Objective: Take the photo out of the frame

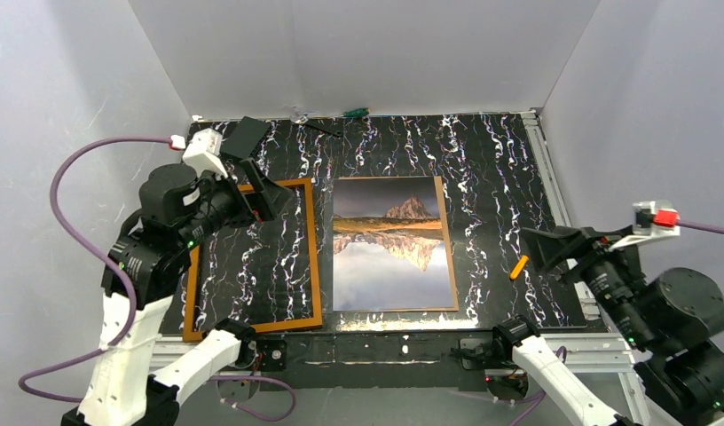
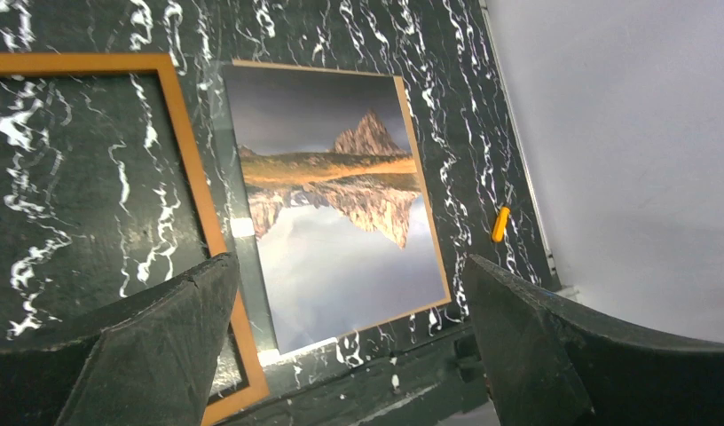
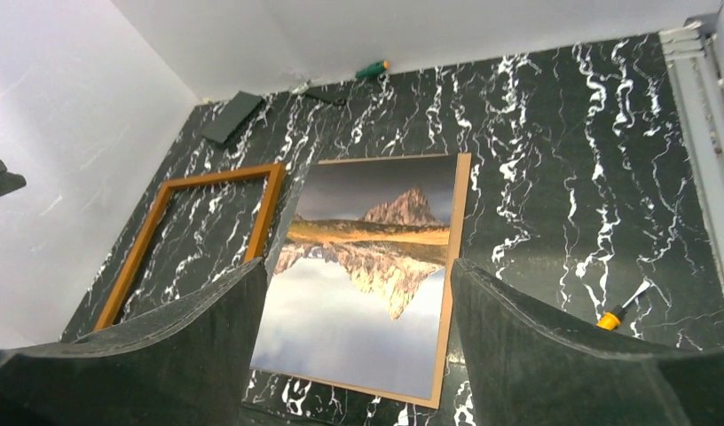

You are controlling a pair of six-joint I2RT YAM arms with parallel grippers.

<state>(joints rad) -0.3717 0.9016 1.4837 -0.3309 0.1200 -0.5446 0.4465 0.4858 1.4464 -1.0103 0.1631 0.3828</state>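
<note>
Black marbled table (image 1: pixel 500 177): photo (image 1: pixel 392 244) flat beside frame (image 1: pixel 314 257). Left gripper (image 1: pixel 263 191) above frame, right gripper (image 1: pixel 554 248) right of photo; both jaws spread wide, empty.

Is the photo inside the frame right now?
No, the photo lies flat on the table to the right of the frame, whose opening shows only the table's dark marbled surface.

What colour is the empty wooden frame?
Orange-brown; the frame shows best in the top external view.

The photo (image 2: pixel 336 213) lies face up just beside the frame (image 2: pixel 74 63).
</note>
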